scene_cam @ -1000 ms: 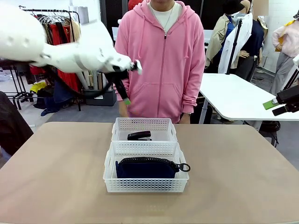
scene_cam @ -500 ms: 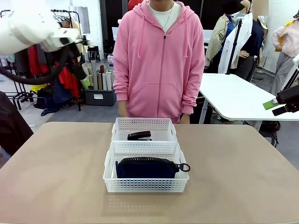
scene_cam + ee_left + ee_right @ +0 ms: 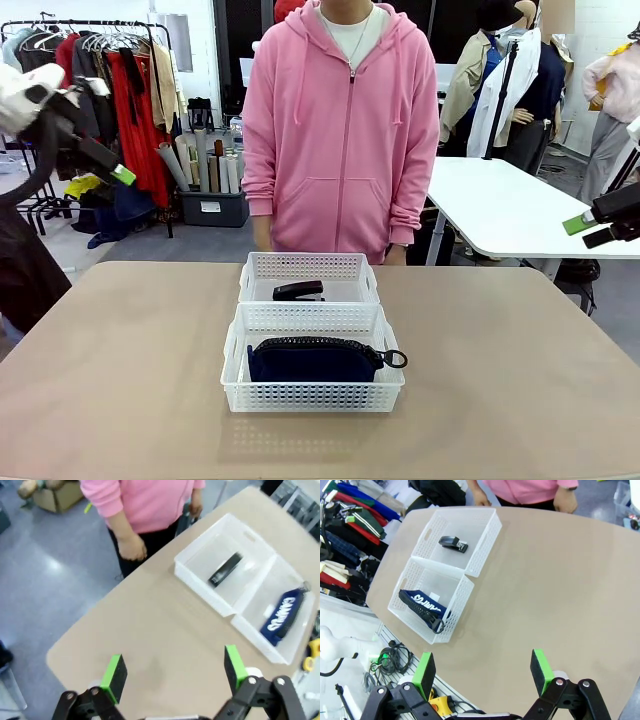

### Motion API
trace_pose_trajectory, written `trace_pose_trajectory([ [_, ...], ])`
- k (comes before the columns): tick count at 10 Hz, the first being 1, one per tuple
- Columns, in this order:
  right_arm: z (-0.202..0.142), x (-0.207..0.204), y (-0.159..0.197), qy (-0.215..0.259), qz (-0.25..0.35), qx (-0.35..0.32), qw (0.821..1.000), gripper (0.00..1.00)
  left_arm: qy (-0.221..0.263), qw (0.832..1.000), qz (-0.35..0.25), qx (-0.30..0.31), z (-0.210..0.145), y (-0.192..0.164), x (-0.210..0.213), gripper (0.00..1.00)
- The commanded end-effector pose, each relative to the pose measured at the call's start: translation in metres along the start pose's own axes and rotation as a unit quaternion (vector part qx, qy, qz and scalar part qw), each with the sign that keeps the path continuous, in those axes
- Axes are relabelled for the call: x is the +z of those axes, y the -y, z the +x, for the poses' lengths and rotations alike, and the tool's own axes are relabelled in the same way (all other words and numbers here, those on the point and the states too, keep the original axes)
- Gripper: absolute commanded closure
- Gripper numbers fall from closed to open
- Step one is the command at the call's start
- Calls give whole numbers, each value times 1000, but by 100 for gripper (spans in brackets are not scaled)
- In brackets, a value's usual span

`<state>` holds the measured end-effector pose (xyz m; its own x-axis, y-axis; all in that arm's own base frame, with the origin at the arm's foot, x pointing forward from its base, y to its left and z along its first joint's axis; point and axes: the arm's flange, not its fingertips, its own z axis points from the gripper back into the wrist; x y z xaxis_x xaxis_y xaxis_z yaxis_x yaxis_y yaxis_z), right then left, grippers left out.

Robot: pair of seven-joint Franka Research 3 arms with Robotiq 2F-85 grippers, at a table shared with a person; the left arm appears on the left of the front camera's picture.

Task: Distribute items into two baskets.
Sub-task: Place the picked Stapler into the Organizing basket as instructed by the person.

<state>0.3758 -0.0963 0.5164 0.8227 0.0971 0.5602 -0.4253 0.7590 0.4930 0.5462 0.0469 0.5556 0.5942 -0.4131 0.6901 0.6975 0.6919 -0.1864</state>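
Note:
Two white lattice baskets stand end to end at the table's middle. The far basket (image 3: pixel 308 262) (image 3: pixel 196 578) (image 3: pixel 488 539) holds a small black stapler (image 3: pixel 298 291) (image 3: pixel 225 570) (image 3: pixel 453 543). In the near basket (image 3: pixel 312 398) (image 3: pixel 257 639) (image 3: pixel 454 624) lies a dark navy zip pouch (image 3: pixel 315 361) (image 3: pixel 281 615) (image 3: pixel 423 607), its ring pull over the right rim. My left gripper (image 3: pixel 115 165) (image 3: pixel 174 672) is open and empty, high off the table's left side. My right gripper (image 3: pixel 585 232) (image 3: pixel 482 671) hangs open and empty off the right edge.
A person in a pink hoodie (image 3: pixel 340 130) stands at the far edge behind the baskets, hands (image 3: pixel 131 547) down at the sides. Bare tan tabletop (image 3: pixel 130 370) surrounds the baskets. A white table (image 3: pixel 500 205) stands behind on the right and a clothes rack (image 3: pixel 130 80) on the left.
My left arm has swung from above the far basket out to the left, away from the table's middle. The right gripper, baskets and items have not moved.

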Motion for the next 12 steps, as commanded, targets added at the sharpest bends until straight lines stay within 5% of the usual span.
trace_pose_trajectory([
  [1,1,1,-1,4,6,1,1000,0,31,999,-35,-6,-26,20,13,0],
  [6,1,1,-1,4,6,1,1000,0,53,996,-36,66,-101,6,31,0],
  [12,1,1,-1,4,6,1,1000,0,50,995,-38,78,-111,-1,33,0],
])
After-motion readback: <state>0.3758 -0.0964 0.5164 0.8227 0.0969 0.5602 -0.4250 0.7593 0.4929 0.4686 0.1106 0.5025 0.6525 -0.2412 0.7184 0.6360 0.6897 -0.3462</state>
